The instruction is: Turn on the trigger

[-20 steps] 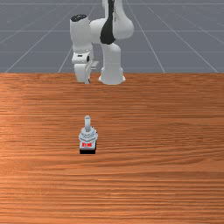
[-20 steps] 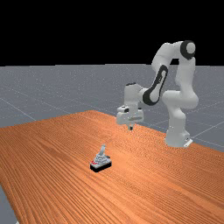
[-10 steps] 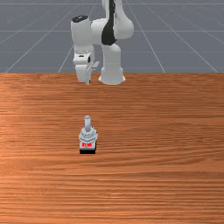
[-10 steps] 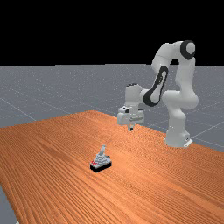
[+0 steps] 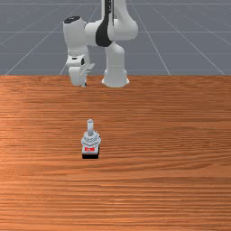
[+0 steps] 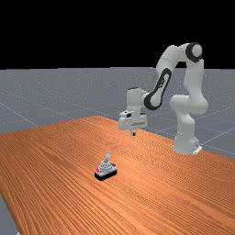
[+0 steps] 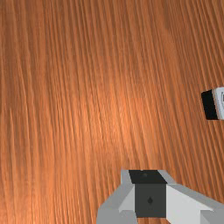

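While the grey trigger (image 5: 90, 141) stands black-based, perhaps red-lettered, I can't tell if the hand (image 6: 134, 133) is parted or together.

The grey, black-based joystick (image 5: 90, 140) stands upright on the table (image 5: 158, 189).

Beyond the orange-brown wooden table (image 6: 59, 156) lie a pale-lined grey floor (image 6: 46, 96) and black background (image 6: 92, 32).
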`<action>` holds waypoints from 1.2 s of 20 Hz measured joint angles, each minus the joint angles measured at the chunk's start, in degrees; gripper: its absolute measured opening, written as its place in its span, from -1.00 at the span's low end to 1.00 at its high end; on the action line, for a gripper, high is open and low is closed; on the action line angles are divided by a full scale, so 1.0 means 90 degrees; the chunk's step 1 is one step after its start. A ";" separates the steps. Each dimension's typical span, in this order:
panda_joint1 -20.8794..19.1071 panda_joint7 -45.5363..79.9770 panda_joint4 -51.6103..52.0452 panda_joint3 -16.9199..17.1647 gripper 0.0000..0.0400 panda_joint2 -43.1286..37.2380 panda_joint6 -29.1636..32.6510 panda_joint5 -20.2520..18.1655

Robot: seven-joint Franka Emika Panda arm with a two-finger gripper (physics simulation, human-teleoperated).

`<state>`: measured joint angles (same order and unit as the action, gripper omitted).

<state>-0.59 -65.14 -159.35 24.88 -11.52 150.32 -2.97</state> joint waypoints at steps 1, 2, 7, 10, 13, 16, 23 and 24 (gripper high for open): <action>-0.0095 0.0234 -0.0033 -0.0085 -1.00 -0.0008 0.0093 0.0214; -0.0097 0.0208 -0.0023 -0.0072 -1.00 0.0000 0.0090 0.0210; -0.0203 0.0645 0.0069 -0.0270 -1.00 0.0137 0.0231 0.0640; -0.0247 0.1040 0.0053 -0.0458 -1.00 0.0144 0.0289 0.0907; -0.0383 0.2139 -0.0141 -0.1068 -1.00 -0.0017 0.0312 0.1612; 0.0030 0.1806 -0.0269 -0.1041 -1.00 -0.0124 0.0341 0.0923; 0.0476 0.1192 0.0688 -0.0925 -1.00 0.0802 0.0483 -0.0089; 0.0489 0.1193 0.0868 -0.0946 -1.00 0.0941 0.0401 -0.0132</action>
<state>3.81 -54.40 -151.54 16.37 -3.05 153.93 -4.16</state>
